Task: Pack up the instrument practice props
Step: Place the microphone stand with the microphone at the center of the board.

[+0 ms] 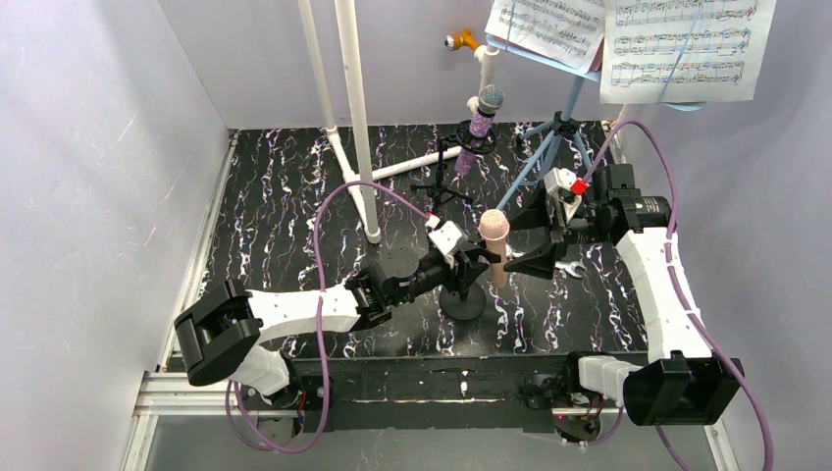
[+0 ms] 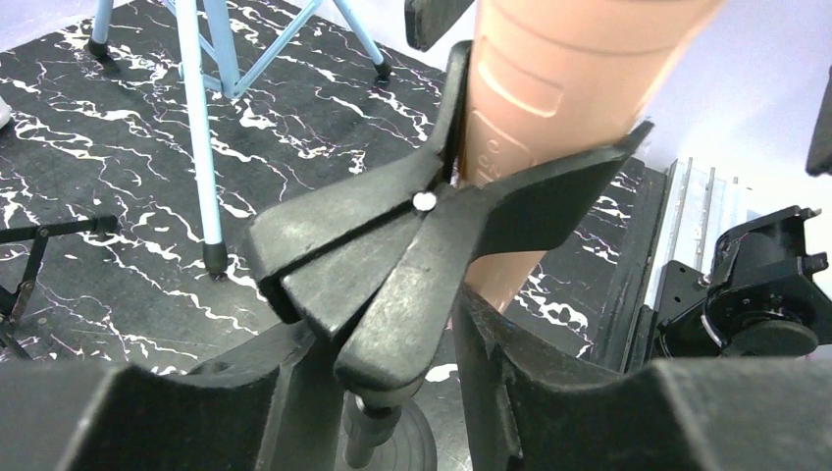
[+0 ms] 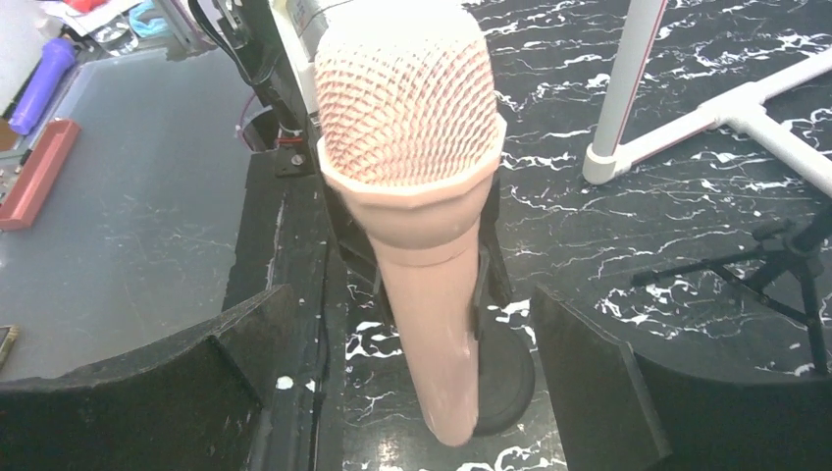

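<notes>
The peach microphone point(image 1: 494, 245) stands head up in the clip of the black round-base holder point(image 1: 463, 304). My left gripper point(image 1: 476, 263) is partly open around the holder's black clip point(image 2: 392, 255), with the microphone's handle point(image 2: 549, 108) just beyond it. My right gripper point(image 1: 538, 257) is open; in the right wrist view its fingers straddle the peach microphone point(image 3: 422, 196) without touching it. The purple glitter microphone point(image 1: 481, 123) sits on the black tripod point(image 1: 453, 182) further back. The light-blue music rack's legs point(image 1: 554, 147) stand at the back right, with sheet-music pages point(image 1: 677, 44) on top.
White plastic pipes point(image 1: 353, 118) rise from the mat at the back centre, with a foot bar along the floor. A silver wrench point(image 1: 570, 267) lies by the right gripper. Grey walls close in left and right. The blue rack legs point(image 2: 201, 137) stand near the left gripper.
</notes>
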